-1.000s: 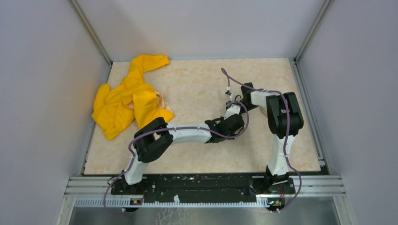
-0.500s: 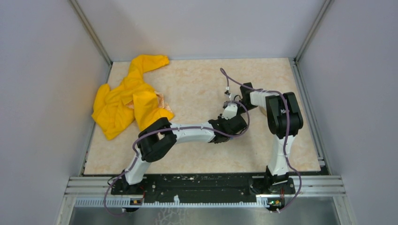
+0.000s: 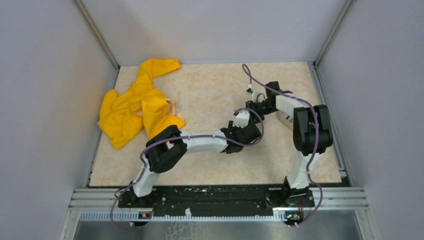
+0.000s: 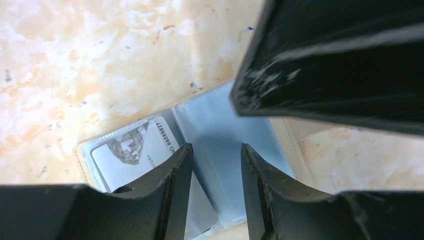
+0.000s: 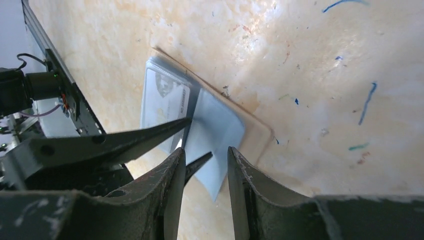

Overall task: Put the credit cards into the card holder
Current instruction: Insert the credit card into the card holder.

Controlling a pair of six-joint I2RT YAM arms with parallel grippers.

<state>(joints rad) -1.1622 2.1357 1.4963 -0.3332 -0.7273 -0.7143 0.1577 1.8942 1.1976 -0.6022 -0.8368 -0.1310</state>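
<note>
Both pincers are opened only a little, with a thin gap kept between the fingers. The left pincer (image 4: 215, 150) is held low over the card holder (image 4: 220, 125), and nothing is seen pinched between its fingers. From the right wrist camera, its thin finger tips are seen down at the inside of the holder, near the fold. Whether the holder is touched by them cannot be told. The right pincer (image 5: 205, 150) is held just beside the left one, on the side of the far edge. Nothing is gripped by it, and a pale blue flap of the holder is seen through its gap.

The card holder is laid open and flat on the surface (image 3: 210, 85), near the middle and a little toward the right edge. Its pale blue slots are turned up, and its tan rim is seen around them. One credit card (image 4: 132, 157), silvery with a picture and a row of numbers, is tucked in the slot on one side. A yellow cloth (image 3: 132, 107) is bunched up by the left edge, near the far left corner, well apart from the holder.
</note>
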